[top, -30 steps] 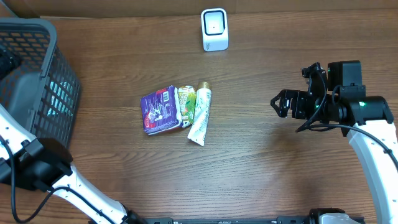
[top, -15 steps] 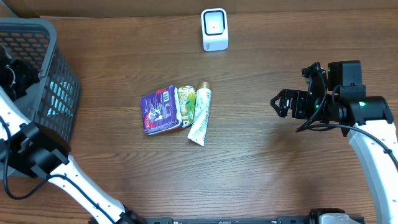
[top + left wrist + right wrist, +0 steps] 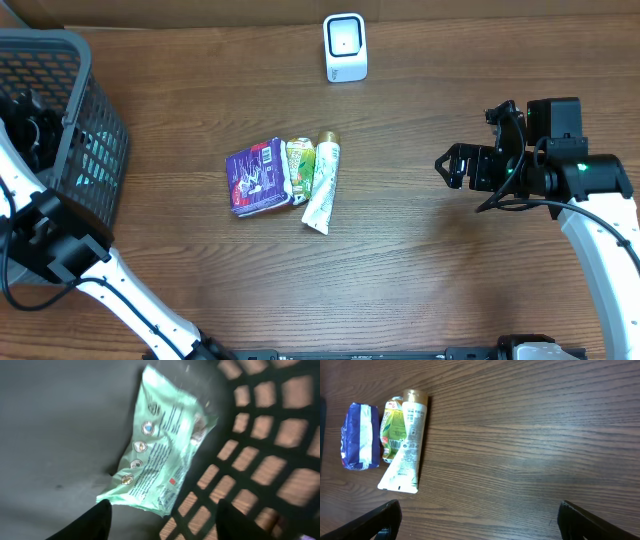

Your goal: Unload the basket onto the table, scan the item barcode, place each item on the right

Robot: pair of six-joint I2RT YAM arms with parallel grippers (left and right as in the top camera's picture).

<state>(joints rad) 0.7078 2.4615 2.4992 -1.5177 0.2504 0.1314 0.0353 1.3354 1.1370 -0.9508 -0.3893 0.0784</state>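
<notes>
Mint-green crinkled packet [image 3: 160, 445] in grey lattice basket [image 3: 100, 150], my left gripper [image 3: 162, 510] now deeper over it, parted, empty, right gripper [image 3: 479, 510] unmoved, wide, empty.

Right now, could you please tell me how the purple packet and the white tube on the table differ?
The purple packet is short and blocky; the white tube is long and slim. The purple packet is dark with pale print; the white tube is white with a gold cap. Both lie flat on the wooden table, flanking a green pouch.
</notes>
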